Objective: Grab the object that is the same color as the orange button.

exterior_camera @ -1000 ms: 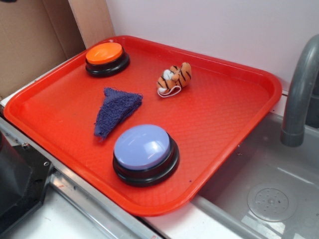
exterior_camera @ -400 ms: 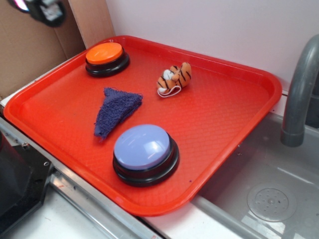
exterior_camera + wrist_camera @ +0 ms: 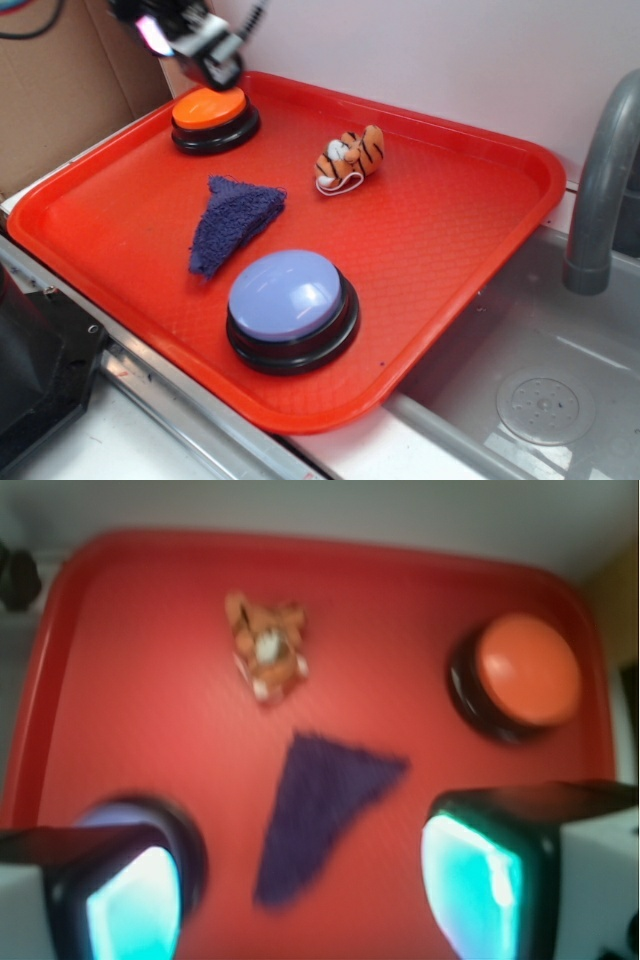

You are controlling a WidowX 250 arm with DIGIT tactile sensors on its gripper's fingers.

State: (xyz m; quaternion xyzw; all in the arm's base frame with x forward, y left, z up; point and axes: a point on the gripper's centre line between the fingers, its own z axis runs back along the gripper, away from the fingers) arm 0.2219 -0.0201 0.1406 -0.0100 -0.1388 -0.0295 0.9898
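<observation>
the pincer (image 3: 300, 880) is held wide apart and empty above the orange button (image 3: 209, 108), while the tiger (image 3: 349, 156) is seen well ahead of it, lying lengthwise across the surface (image 3: 470, 230), head end away from the button.

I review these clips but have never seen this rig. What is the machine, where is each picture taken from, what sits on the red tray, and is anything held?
It is a small robot arm with a two-fingered gripper. The exterior view looks from outside at the tray; there the gripper is blurred, above the far left corner. The wrist view looks down from the arm itself, and the two glowing pads at its bottom are the fingers, spread apart with nothing between them. On the tray lie an orange button, a lavender-blue button, a dark blue cloth and a small striped plush tiger. Nothing is held.
</observation>
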